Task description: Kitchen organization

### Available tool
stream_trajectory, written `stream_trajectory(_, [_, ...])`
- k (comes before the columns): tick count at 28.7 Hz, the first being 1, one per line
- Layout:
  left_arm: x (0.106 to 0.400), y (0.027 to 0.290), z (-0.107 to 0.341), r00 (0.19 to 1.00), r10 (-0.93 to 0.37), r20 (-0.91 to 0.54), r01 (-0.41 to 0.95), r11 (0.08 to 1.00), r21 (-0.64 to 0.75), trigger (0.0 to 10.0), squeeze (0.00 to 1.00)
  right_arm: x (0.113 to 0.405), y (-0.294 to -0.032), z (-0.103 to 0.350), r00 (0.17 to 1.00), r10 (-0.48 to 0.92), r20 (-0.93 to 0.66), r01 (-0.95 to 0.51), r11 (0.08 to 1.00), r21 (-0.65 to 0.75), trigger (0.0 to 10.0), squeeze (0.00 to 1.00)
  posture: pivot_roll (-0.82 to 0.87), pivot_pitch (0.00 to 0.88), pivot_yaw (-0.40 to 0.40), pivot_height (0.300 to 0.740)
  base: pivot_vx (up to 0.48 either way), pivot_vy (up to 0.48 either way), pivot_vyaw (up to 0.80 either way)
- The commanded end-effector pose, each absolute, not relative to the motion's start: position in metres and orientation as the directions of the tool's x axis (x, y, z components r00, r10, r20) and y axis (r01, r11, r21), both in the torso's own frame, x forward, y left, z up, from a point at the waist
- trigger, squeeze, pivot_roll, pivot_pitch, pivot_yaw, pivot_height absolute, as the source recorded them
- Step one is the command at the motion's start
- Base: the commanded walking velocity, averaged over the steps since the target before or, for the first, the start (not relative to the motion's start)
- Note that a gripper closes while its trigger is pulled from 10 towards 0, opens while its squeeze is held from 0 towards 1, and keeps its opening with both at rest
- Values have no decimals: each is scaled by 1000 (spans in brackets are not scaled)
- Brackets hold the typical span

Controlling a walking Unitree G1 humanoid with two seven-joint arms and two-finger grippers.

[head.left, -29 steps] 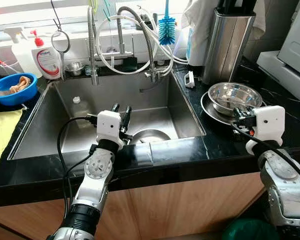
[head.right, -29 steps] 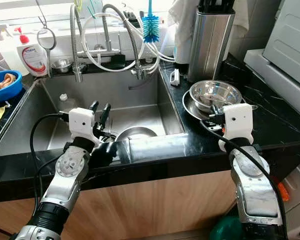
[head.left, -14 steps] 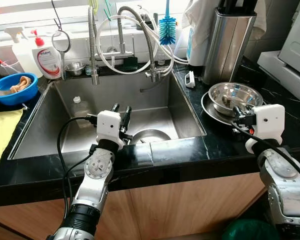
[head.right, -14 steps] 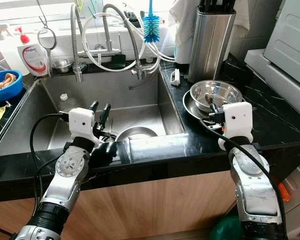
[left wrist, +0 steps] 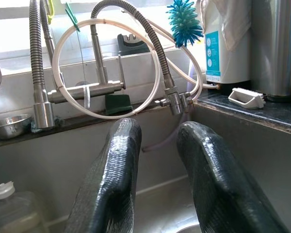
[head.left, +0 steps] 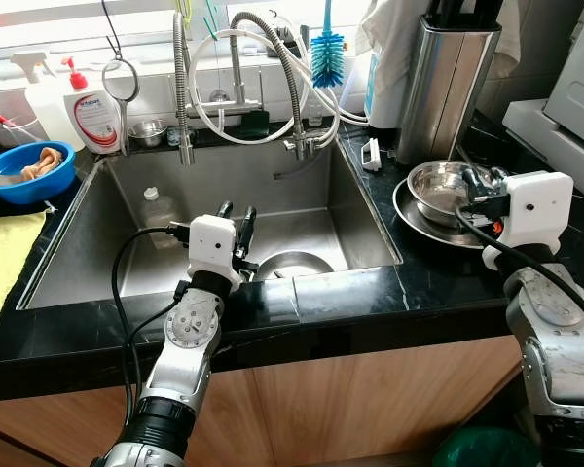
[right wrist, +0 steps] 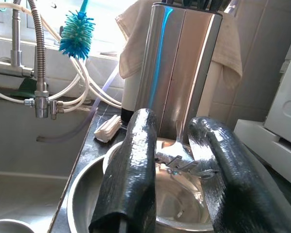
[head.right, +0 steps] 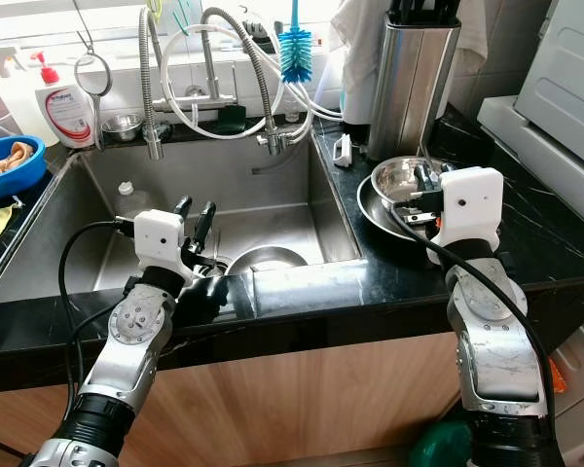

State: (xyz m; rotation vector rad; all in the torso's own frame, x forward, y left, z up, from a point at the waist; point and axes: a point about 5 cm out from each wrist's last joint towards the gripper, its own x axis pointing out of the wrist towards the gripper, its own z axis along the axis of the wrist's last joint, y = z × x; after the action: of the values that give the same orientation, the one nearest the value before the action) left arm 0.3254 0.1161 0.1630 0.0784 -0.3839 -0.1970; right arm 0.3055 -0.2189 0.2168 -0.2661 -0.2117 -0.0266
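A steel bowl sits on a steel plate (head.left: 409,216) on the black counter to the right of the sink (head.left: 97,255). My right gripper (head.left: 473,183) holds cutlery just above the bowl's near right rim. In the right wrist view its fingers (right wrist: 136,160) hold the cutlery (right wrist: 182,162) above the bowl (right wrist: 87,194). Another steel bowl (head.left: 294,265) lies in the sink basin. My left gripper (head.left: 237,215) stands open and empty over the sink's front edge, pointing toward the faucet (left wrist: 99,53).
A steel knife block (head.left: 444,83) stands behind the bowl, with a white scrub brush (head.left: 370,156) beside it. A blue bottle brush (head.left: 325,53), soap bottles (head.left: 90,112), a blue bowl (head.left: 24,173) and a yellow cloth (head.left: 2,255) sit around the sink. A white appliance (head.left: 576,92) fills the far right.
My right gripper has risen a little at the steel bowl. The left arm has not moved.
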Motion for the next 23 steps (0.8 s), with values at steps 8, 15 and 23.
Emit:
stream_trajectory(8, [326,118,166,906,-200,374,166,979,119,10000,0,305,-201,238,945,121,303,-42,966,-255,10000,0,-179,0,45,740,0,0,0])
stream_trajectory(15, [326,119,165,907,-196,372,162,979,120,10000,0,309,-182,234,922,308,235,-248,935,-254,10000,0,-178,0,45,740,0,0,0])
stream_trajectory(23, [327,120,166,908,-195,371,160,979,122,10000,0,310,-167,213,869,484,107,-448,859,-246,10000,0,-178,0,46,740,0,0,0])
